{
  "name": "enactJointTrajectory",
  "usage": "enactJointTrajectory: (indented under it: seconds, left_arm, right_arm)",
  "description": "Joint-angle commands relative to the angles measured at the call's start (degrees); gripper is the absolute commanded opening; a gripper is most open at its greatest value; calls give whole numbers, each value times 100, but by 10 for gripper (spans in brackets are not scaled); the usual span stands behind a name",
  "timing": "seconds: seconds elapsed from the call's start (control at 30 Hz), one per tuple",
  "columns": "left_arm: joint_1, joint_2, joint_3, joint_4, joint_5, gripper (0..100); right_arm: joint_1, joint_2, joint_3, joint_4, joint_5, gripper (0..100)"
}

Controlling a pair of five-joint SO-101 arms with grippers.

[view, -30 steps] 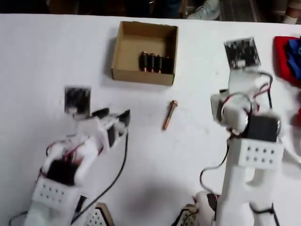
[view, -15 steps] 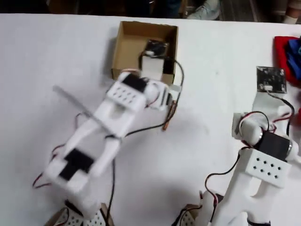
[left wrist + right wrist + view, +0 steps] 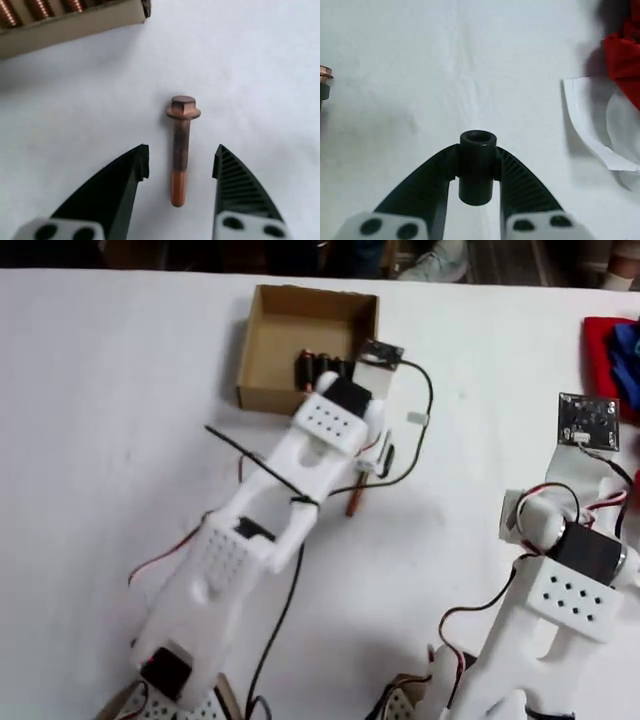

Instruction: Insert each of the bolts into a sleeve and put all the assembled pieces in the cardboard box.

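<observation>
Left gripper (image 3: 182,151) released, jaws flanking 1 bolt (image 3: 183,110) on table (image 3: 120,390) near cardboard box (image 3: 300,403). Right gripper (image 3: 477,152) grasping black sleeve (image 3: 477,170).

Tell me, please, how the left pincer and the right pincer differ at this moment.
The left pincer is open; the right pincer is shut. The left pincer holds nothing: its fingers sit either side of the bolt lying on the table, without touching it. The right pincer grips a black sleeve. Both have black fingers on white mounts.
</observation>
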Motion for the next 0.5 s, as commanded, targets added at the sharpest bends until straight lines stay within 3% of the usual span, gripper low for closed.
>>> enactJointTrajectory:
  seconds: [0.0,0.27,0.4,0.47]
  left_arm:
    - [18,404,-936,141,-35,222]
    - [35,1213,-1622,220,-53,210]
    - [35,1336,-1587,510,-70,15]
    - [-9,1389,-1604,589,-70,46]
  right_arm:
    - [40,-207,-26,-110,18,21]
    - [48,-207,-9,-75,18,21]
    - [40,-207,132,-101,18,21]
    - [31,-207,237,-110,18,21]
